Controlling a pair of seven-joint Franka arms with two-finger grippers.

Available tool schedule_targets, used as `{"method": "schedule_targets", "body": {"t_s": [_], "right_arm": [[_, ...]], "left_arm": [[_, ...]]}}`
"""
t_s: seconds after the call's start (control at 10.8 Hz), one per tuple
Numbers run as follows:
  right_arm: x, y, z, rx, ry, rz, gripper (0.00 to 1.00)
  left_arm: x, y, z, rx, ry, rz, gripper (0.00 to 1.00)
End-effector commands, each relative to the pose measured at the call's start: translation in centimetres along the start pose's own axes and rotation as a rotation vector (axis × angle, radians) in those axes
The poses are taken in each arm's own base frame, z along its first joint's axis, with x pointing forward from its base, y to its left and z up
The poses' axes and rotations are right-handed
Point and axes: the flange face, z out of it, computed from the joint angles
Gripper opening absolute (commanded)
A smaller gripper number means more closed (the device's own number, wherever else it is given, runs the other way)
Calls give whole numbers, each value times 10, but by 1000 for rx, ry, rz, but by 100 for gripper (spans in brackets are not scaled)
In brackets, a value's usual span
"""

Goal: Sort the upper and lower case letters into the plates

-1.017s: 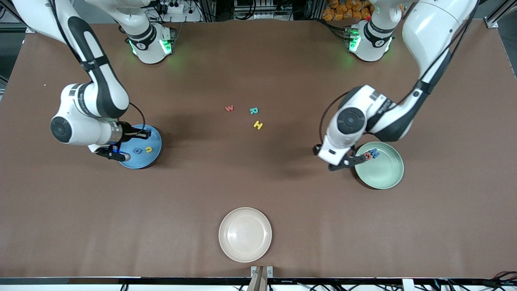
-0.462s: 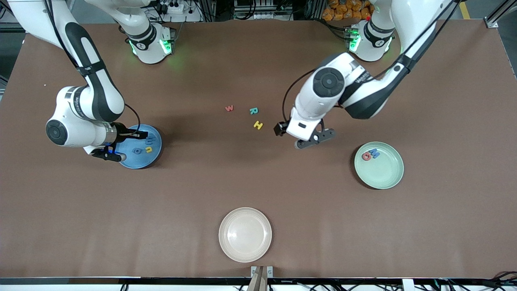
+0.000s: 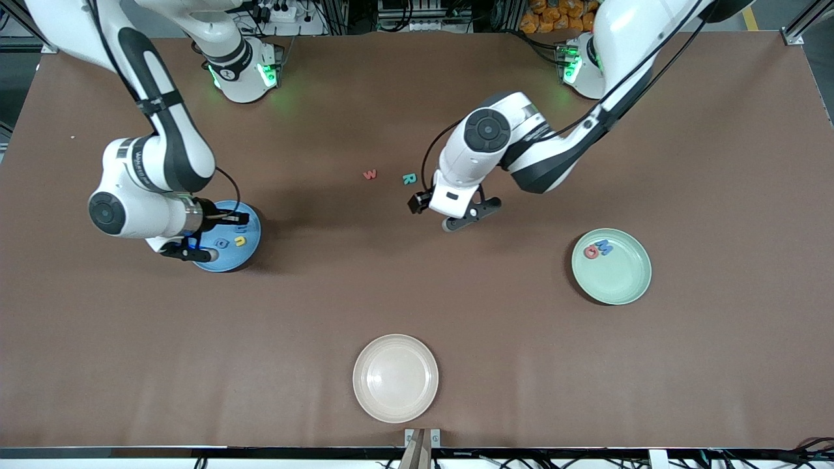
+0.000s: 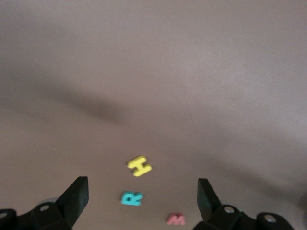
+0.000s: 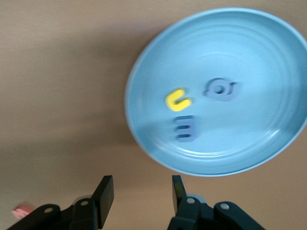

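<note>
blue plate: blue plate (image 3: 229,244) sits at the right arm's end of the bench (image 3: 417,306); holds three lower-case letters, yellow u (image 5: 178,100), grey-blue a-like letter (image 5: 220,89), blue m (image 5: 185,129). Reads as sorted.
right end effector: right end effector (image 3: 195,236) hangs at the rim of the blue plate, fingers (image 5: 104,194) partly apart, nothing between them in the right wrist view. Looks like a drop-off is done.
loose letters: red W (image 3: 369,174), teal R (image 3: 408,178), yellow H (image 4: 139,166) lie mid-bench, near each other, none touching. H is hidden under the left arm in the front view, clear in the left wrist view. All three are capitals, so my read is they go to the green plate.
left end effector: left end effector (image 3: 466,217) is over the bench just beside the loose letters, jaws wide, empty. Likely lining up on the H.
green plate: pale green plate (image 3: 612,266) at the left arm's end; red round letter (image 3: 591,251) and blue M (image 3: 604,247) touch each other near its rim.
cream plate: cream plate (image 3: 395,378), nearest the front camera, holds nothing.
progress: five of eight placed, three left; a bit over halfway by my count.
letters, look: small chunky pieces, flat on the bench, far smaller than a plate.
</note>
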Motion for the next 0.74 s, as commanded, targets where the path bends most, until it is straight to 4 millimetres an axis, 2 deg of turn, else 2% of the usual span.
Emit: {"method": "schedule_targets", "body": {"t_s": [0.0, 0.18, 0.28, 0.37, 0.55, 0.65], "right_arm": [[-6, -33, -23, -2, 8, 40, 59], [-11, -58, -22, -11, 17, 5, 67], [-13, -62, -21, -13, 11, 0, 95], [-18, -72, -21, -14, 11, 5, 100], [-30, -95, -13, -27, 1, 30, 100], [-42, -116, -6, -43, -13, 38, 100]], "left_arm": [[-10, -19, 33, -36, 47, -51, 100], [-23, -36, 58, -127, 73, -83, 100], [-31, -37, 68, -128, 98, -87, 100], [-40, -36, 79, -124, 117, -113, 100], [-51, -38, 98, -112, 170, -112, 100], [-57, -36, 104, -112, 171, -155, 100]]}}
